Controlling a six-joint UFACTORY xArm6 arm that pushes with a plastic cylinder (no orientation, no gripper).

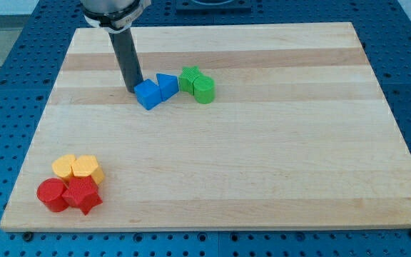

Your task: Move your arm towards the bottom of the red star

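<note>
Wooden board (262, 164) on blue pegboard (20, 78); my tip (135, 90) touching blue cube (148, 94).

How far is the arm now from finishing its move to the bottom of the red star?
Nothing looks done yet. My tip sits near the view's top, touching the blue cube. The red star-shaped block lies at the wooden board's bottom-left corner. The whole move down-left is left.

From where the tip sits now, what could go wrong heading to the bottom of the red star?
1. My tip sits right against the blue cube; swinging toward the view's right would likely drag it.
2. The red star is packed against the red cylinder and two yellow blocks; a straight approach from above could scatter them.
3. The star lies near the board's bottom edge, leaving little room.
</note>
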